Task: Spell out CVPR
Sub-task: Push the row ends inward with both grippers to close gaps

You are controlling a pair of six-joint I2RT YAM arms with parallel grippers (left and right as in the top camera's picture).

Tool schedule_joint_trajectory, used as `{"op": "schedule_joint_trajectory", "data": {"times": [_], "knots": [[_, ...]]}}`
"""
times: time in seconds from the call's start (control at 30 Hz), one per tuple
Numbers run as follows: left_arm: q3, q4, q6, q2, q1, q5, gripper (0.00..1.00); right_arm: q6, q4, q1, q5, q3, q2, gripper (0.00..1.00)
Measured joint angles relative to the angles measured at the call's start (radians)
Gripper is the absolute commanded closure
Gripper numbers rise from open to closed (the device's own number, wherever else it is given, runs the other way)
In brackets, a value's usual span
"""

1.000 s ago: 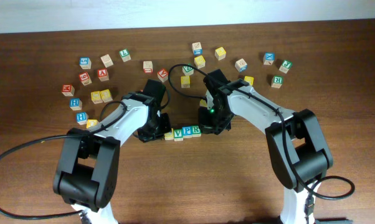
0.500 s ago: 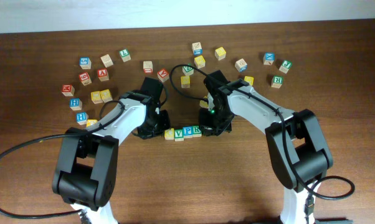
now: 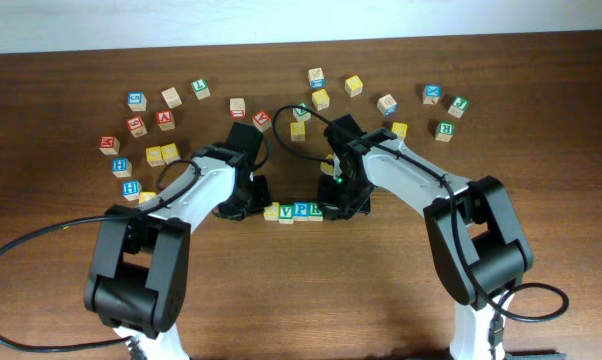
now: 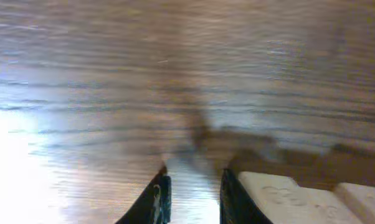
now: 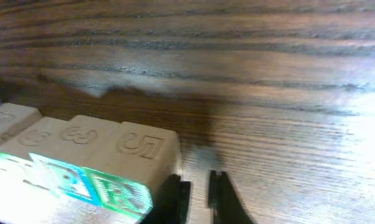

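The four cubes lie in a touching row on the table: the yellow-faced cube (image 3: 271,212), the green V cube (image 3: 286,212), the blue P cube (image 3: 301,210) and the green R cube (image 3: 315,209). My left gripper (image 3: 249,208) sits low at the row's left end, its fingers (image 4: 194,199) nearly together with only bare wood between them; the yellow-faced cube's pale side (image 4: 281,193) touches its right finger. My right gripper (image 3: 333,208) sits at the row's right end, fingers (image 5: 197,196) shut and empty, touching the R cube (image 5: 122,186). The P cube (image 5: 63,174) lies beside it.
Several loose letter cubes are scattered across the far part of the table, among them red-lettered ones (image 3: 164,119), yellow ones (image 3: 162,154) and a group at the far right (image 3: 445,130). Black cables trail from both arms.
My left gripper has moved slightly away from me. My right gripper has shifted slightly left against the R cube.
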Motion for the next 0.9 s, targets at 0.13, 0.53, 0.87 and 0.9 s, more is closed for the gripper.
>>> {"op": "schedule_joint_trajectory", "data": {"times": [0.13,0.53,0.87,0.9], "knots": [[0.021,-0.056,-0.001,0.011,0.0,-0.073,0.81,-0.011,0.001,0.001,0.042,0.0,0.0,0.94],[0.047,-0.224,0.064,0.028,0.003,0.104,1.0,-0.042,0.078,-0.005,0.029,0.0,0.0,0.96],[0.047,-0.173,0.035,0.028,-0.084,0.164,1.0,-0.044,0.08,-0.005,0.029,0.0,0.0,0.95],[0.047,-0.157,0.034,0.028,-0.084,0.164,1.0,-0.045,0.08,-0.005,0.029,0.0,0.0,0.9]]}}
